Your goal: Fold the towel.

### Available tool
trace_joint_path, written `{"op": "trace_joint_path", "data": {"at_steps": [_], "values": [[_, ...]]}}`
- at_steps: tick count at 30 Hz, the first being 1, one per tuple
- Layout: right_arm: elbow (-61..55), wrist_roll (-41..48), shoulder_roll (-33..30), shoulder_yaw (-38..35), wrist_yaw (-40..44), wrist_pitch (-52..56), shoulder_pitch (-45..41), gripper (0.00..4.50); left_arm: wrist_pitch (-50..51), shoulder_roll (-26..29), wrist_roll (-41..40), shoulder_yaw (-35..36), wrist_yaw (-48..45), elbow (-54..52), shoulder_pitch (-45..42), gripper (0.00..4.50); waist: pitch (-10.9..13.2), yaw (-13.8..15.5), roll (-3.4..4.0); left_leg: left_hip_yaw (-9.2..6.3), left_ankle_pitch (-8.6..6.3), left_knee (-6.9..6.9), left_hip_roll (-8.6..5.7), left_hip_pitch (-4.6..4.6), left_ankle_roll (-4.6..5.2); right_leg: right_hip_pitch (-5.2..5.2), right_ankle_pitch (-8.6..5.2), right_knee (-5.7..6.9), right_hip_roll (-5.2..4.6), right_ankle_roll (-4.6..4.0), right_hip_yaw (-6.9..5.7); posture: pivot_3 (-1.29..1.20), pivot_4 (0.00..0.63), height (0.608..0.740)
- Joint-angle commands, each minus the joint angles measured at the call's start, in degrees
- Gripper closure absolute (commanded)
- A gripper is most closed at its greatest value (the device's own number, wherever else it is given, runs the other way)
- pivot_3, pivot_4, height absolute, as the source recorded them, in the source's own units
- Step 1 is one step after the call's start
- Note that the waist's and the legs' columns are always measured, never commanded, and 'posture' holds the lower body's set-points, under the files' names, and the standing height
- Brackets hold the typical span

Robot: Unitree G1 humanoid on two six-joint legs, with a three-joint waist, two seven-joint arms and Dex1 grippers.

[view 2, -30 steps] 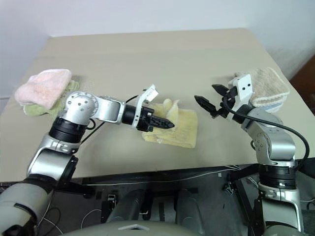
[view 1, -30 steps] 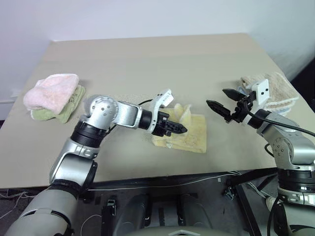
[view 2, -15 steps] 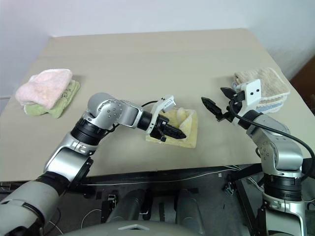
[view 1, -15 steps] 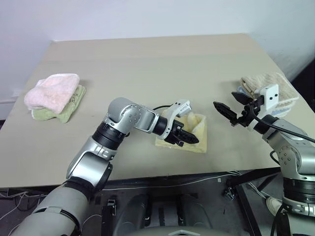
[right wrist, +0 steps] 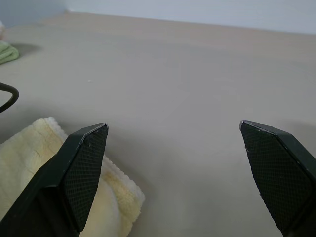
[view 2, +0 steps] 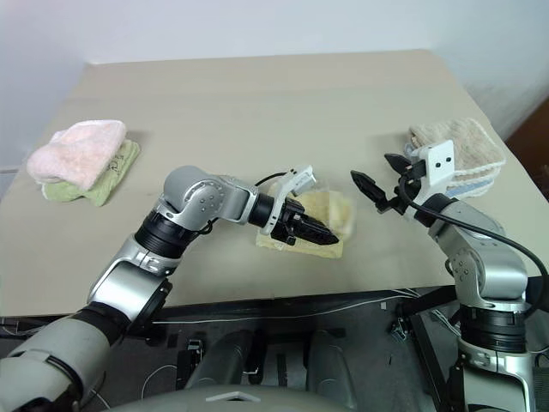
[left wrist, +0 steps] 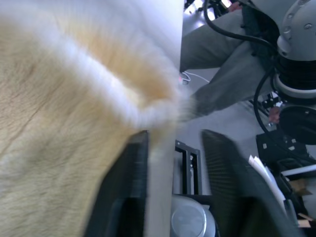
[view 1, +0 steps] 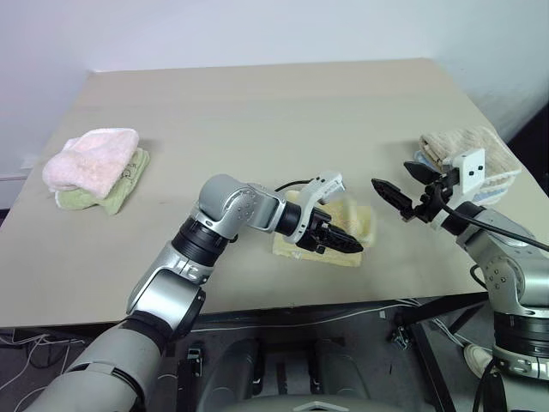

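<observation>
Both pincers open: left pincer (view 1: 347,244) over towel (view 1: 354,225)

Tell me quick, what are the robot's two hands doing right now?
Left gripper: fingers apart over the yellow towel, not clamped on it.
Right gripper: wide open, holding nothing.

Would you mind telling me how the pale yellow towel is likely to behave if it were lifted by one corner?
The towel would probably droop and unfold: it lies as soft folded layers. Its fluffy pile suggests it is light and unlikely to slip. Pushed across the table, it would likely bunch rather than slide whole.
</observation>
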Motion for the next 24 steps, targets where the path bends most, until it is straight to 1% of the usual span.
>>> {"op": "trace_joint_path", "data": {"at_steps": [1, 4, 5, 7, 9, 10, 11, 13, 15, 17, 19, 21, 23, 24], "values": [[-1.1, -0.22, -0.15, -0.09, -0.16, -1.15, -1.41, 0.0, -4.49, 0.12, 3.42, -1.04, -0.99, -2.41, 1.16, 1.29, 0.0, 0.0, 0.0, 0.0, 0.0, 0.0, 0.0, 0.0, 0.0, 0.0, 0.0, 0.0, 0.0, 0.0, 0.0, 0.0, 0.15, 0.74], [-0.92, 0.04, -0.31, -0.31, -0.23, -0.81, -1.95, 0.0, -5.73, -0.3, 1.99, 3.22, -2.22, -4.49, 1.15, 0.26, 0.01, 0.03, 0.0, 0.0, 0.0, 0.0, 0.0, 0.0, 0.0, 0.0, 0.0, 0.0, 0.0, 0.0, 0.0, 0.0, 0.15, 0.74], [-0.87, 0.11, -0.34, -0.39, -0.29, -0.67, -2.05, 0.0, -5.87, -0.3, 1.7, 4.26, -2.46, -4.76, 0.98, 0.02, 0.0, 0.02, 0.0, 0.0, 0.0, 0.0, 0.0, -0.01, 0.0, 0.0, 0.0, 0.0, 0.0, 0.0, -0.01, 0.0, 0.15, 0.74], [-0.88, 0.81, -0.22, -0.79, -0.53, 0.14, -2.4, 0.0, -8.51, 0.26, 2.02, 6.28, -3.72, -5.34, 0.57, 0.02, 0.0, 0.02, 0.0, 0.0, 0.0, 0.02, 0.0, -0.01, 0.0, 0.0, 0.0, 0.0, 0.0, 0.0, -0.01, 0.0, 0.15, 0.74], [-1.74, 4.62, 0.62, -2.33, -1.24, 3.52, -3.33, 0.0, -19.2, 1.65, 3.67, 11.01, -6.44, -5.69, 0.66, 0.02, 0.01, -0.06, 0.01, 0.0, 0.0, 0.02, 0.0, -0.01, 0.0, -0.01, 0.0, 0.01, 0.0, -0.01, -0.01, 0.0, 0.15, 0.74], [-2.0, 5.88, 0.85, -2.8, -1.34, 4.54, -3.55, 0.0, -22.52, 1.94, 4.19, 12.35, -7.29, -5.5, 0.73, 0.02, 0.01, -0.11, 0.01, 0.0, 0.0, 0.01, 0.01, -0.01, -0.01, -0.01, -0.01, 0.01, 0.01, -0.03, -0.01, 0.0, 0.15, 0.74], [-2.92, 7.39, 1.03, -2.92, -0.79, 5.36, -3.12, 0.18, -26.49, 2.83, 5.56, 13.65, -7.74, -4.53, 0.85, 0.0, 0.01, -0.06, 0.01, 0.0, 0.0, 0.0, 0.02, 0.0, -0.01, -0.02, -0.03, 0.01, 0.01, -0.06, -0.01, 0.0, 0.15, 0.74], [-4.68, 9.6, 0.87, -2.68, 0.87, 6.38, -1.97, 0.57, -30.27, 4.97, 8.11, 14.51, -8.07, -2.48, 1.24, 0.0, 0.0, -0.02, 0.02, 0.0, 0.0, -0.02, 0.04, 0.0, -0.01, -0.02, -0.03, 0.01, 0.02, -0.05, -0.02, 0.0, 0.15, 0.74], [-5.87, 10.66, 0.75, -2.1, 1.93, 6.68, -1.13, 1.27, -36.16, 6.52, 10.97, 14.48, -9.68, -0.57, 2.89, 0.0, 0.0, 0.04, 0.03, 0.0, 0.04, -0.03, 0.04, 0.0, 0.06, -0.02, -0.01, 0.01, 0.02, -0.02, -0.03, 0.0, 0.15, 0.74], [-6.1, 11.26, 1.47, -0.93, 2.17, 7.07, -0.63, 1.92, -41.78, 9.41, 13.82, 12.88, -13.75, -0.39, 6.96, 0.38, -0.01, 0.0, 0.03, 0.0, 0.04, -0.01, 0.02, 0.0, 0.09, 0.0, 0.01, -0.01, 0.01, 0.01, -0.02, 0.0, 0.15, 0.74], [-6.24, 11.57, 1.97, 0.12, 2.38, 7.28, -0.34, 2.59, -45.46, 11.03, 15.76, 11.74, -16.28, -0.64, 10.18, 0.9, -0.01, -0.06, 0.03, 0.01, 0.01, 0.01, 0.01, 0.0, 0.11, 0.01, 0.01, -0.02, -0.01, 0.0, 0.01, 0.0, 0.15, 0.74], [-6.08, 11.81, 2.83, 1.01, 2.54, 7.36, -0.49, 3.33, -48.43, 10.93, 16.76, 11.9, -17.04, -0.16, 12.96, 1.64, 0.0, 0.03, 0.03, 0.01, -0.03, 0.0, 0.02, 0.0, 0.05, 0.0, -0.02, -0.01, -0.02, -0.05, 0.01, 0.0, 0.15, 0.74], [-5.42, 11.81, 3.55, 1.59, 2.55, 7.35, -0.89, 4.01, -51.46, 10.29, 17.98, 11.58, -17.93, 0.95, 14.29, 2.28, 0.0, 0.18, 0.01, -0.01, -0.04, 0.01, 0.02, -0.02, 0.04, -0.01, -0.03, 0.0, -0.03, -0.07, -0.02, 0.0, 0.15, 0.74], [-5.07, 11.51, 3.9, 2.03, 2.56, 7.01, -0.99, 4.43, -52.73, 9.75, 18.23, 11.52, -18.51, 1.51, 14.65, 2.69, 0.0, 0.18, 0.01, -0.02, -0.04, 0.03, 0.02, -0.04, 0.04, -0.01, -0.03, 0.0, -0.04, -0.07, -0.03, 0.0, 0.15, 0.74]]}}
